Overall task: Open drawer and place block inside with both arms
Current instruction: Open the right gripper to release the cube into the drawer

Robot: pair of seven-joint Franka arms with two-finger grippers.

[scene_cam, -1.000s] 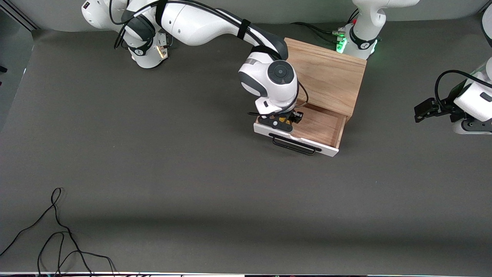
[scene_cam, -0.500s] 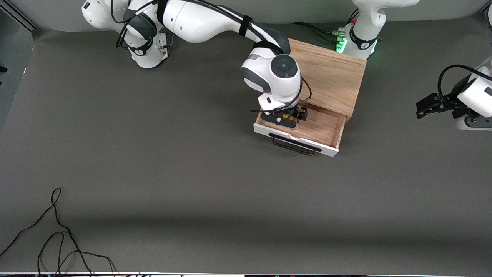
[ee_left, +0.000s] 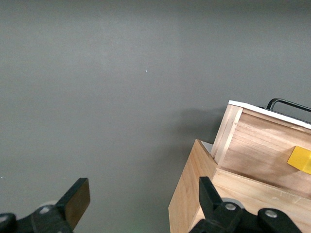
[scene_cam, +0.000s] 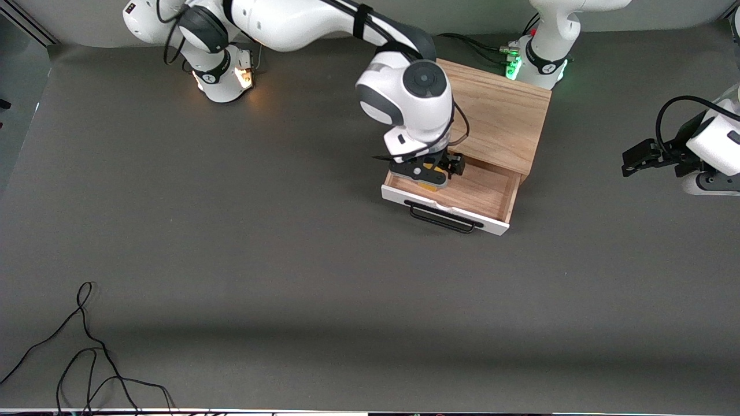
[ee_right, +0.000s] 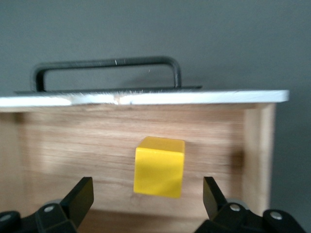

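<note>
The drawer of the light-wood cabinet is pulled open, its white front and black handle facing the front camera. The yellow block lies on the drawer's wooden floor, toward the right arm's end. My right gripper hangs open just above it. In the right wrist view the block sits apart from both fingers of the right gripper, by the white front. My left gripper waits open and empty over the table at the left arm's end; its own view shows the drawer and block.
Loose black cables lie on the grey table at the corner nearest the front camera, toward the right arm's end. The cabinet stands close to the left arm's green-lit base.
My right gripper has opened and lifted up out of the drawer, leaving the block on the drawer floor. The left arm has barely moved.
</note>
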